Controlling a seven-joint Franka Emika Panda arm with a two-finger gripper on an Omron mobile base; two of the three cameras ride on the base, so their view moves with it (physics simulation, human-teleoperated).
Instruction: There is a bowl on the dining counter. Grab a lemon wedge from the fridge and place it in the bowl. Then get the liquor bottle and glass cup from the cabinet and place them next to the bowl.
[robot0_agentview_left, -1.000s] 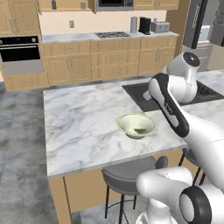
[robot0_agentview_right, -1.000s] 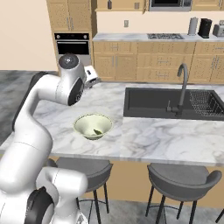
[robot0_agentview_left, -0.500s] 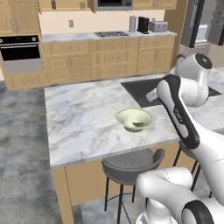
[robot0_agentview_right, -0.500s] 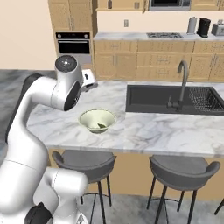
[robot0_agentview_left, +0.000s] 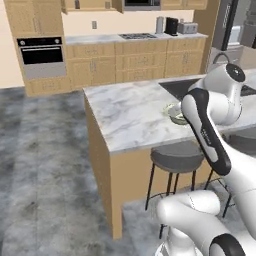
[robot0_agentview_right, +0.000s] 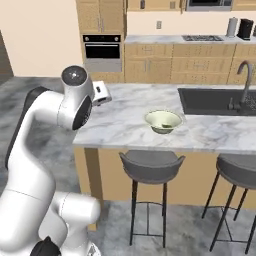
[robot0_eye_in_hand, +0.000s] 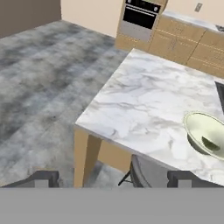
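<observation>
A pale green bowl (robot0_agentview_right: 163, 121) stands on the marble dining counter (robot0_agentview_right: 125, 115), near its front edge. A small lemon wedge (robot0_eye_in_hand: 211, 144) lies inside the bowl (robot0_eye_in_hand: 205, 132). In the left base view the bowl (robot0_agentview_left: 174, 114) is half hidden behind my arm. My gripper (robot0_eye_in_hand: 113, 179) hangs in front of the counter's left corner, well to the left of the bowl, open with nothing between its fingertips (robot0_eye_in_hand: 43, 178). In the right base view the gripper (robot0_agentview_right: 101, 94) sticks out beside the arm's upper joint. The liquor bottle and glass cup are out of view.
Two grey stools (robot0_agentview_right: 151, 165) (robot0_agentview_right: 240, 170) stand under the counter's front edge. A dark sink (robot0_agentview_right: 215, 100) with a faucet (robot0_agentview_right: 245, 82) lies right of the bowl. A black oven (robot0_agentview_right: 102, 47) and wooden cabinets (robot0_agentview_right: 170, 65) line the back wall. Grey floor (robot0_agentview_left: 45, 165) spreads to the left.
The whole scene has shifted right in both base views, so the base has moved. The arm has drawn back from the bowl toward the counter's left end. The gripper stays open.
</observation>
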